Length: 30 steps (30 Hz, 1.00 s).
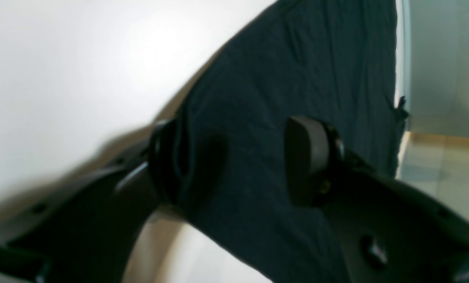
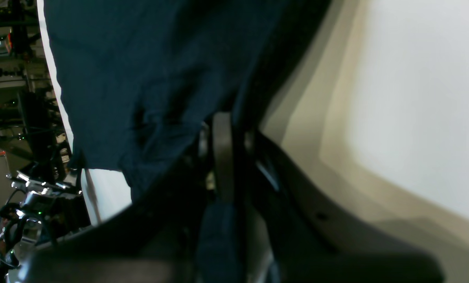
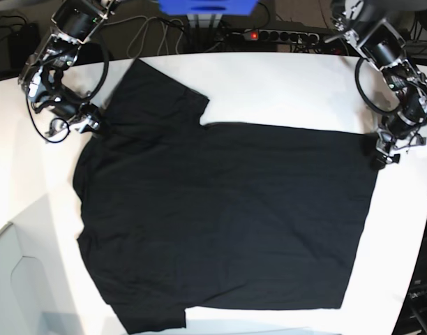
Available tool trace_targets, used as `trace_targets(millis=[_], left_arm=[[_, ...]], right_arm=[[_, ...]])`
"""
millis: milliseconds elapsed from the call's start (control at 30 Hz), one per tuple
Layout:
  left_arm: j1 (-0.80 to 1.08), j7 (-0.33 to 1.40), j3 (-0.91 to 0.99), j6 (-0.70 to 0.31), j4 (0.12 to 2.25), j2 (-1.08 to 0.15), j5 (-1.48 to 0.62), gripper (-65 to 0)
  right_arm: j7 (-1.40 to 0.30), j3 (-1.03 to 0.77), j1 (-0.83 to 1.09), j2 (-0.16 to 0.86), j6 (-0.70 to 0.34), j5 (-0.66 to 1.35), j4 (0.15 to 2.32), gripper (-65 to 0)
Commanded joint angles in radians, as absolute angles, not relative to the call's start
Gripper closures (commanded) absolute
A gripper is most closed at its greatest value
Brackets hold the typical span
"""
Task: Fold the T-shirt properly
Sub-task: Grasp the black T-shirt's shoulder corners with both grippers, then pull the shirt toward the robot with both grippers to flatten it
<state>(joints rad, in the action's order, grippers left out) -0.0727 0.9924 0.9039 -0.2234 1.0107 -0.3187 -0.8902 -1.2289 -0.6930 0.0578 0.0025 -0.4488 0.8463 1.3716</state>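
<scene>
The black T-shirt (image 3: 220,209) lies spread flat on the white table (image 3: 283,84), plain side up, with one sleeve pointing to the back left. My right gripper (image 3: 93,124) sits at the shirt's left edge near that sleeve. In the right wrist view it (image 2: 224,129) is shut, pinching a fold of the dark cloth (image 2: 140,59). My left gripper (image 3: 379,152) is at the shirt's far right corner. In the left wrist view its jaws (image 1: 238,161) stand wide apart over the fabric (image 1: 297,59), which lies slack between the fingers.
A power strip (image 3: 280,33) and cables run along the table's back edge, beside a blue box (image 3: 206,5). Off the table's edge, dark equipment (image 2: 34,188) shows in the right wrist view and tiled floor (image 1: 442,169) in the left wrist view.
</scene>
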Motion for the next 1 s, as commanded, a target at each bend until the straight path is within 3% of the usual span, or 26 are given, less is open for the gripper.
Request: trace_targets(millis=[0, 100, 233, 267, 333, 433, 767, 967], left_arm=[[-0.062, 1.047, 0.900, -0.200, 1.004, -0.317, -0.823, -38.4], [-0.062, 1.047, 0.900, -0.203, 1.004, -0.321, -0.823, -33.1], [-0.058, 1.049, 0.900, -0.205, 1.004, -0.325, -0.817, -1.5], [-0.048, 1.049, 0.895, -0.208, 1.004, -0.326, -0.817, 0.0], [-0.036, 1.049, 0.894, -0.211, 1.006, -0.338, -0.825, -2.4], [-0.025, 1.050, 0.894, -0.211, 1.029, -0.346, -0.825, 0.0], [0.162, 1.049, 0.894, -0.213, 1.426, -0.334, -0.825, -0.2], [0.236, 1.046, 0.894, -0.213, 1.517, -0.334, -0.825, -0.2]], right_arm=[[-1.241, -0.690, 0.056, -0.005, -0.458, 0.840, 1.363, 0.0], [-1.241, -0.690, 0.056, -0.005, -0.458, 0.840, 1.363, 0.0], [-1.241, -0.690, 0.056, -0.005, -0.458, 0.840, 1.363, 0.0], [-1.241, -0.690, 0.056, -0.005, -0.458, 0.840, 1.363, 0.0], [-1.241, -0.690, 0.059, -0.005, -0.458, 0.840, 1.363, 0.0], [-1.242, -0.690, 0.062, -0.004, -0.458, 0.840, 1.369, 0.0], [-1.241, -0.694, 0.113, 0.041, -0.458, 0.843, 1.394, 0.0], [-1.241, -0.739, 0.171, 0.042, -0.458, 0.843, 1.501, 0.0]])
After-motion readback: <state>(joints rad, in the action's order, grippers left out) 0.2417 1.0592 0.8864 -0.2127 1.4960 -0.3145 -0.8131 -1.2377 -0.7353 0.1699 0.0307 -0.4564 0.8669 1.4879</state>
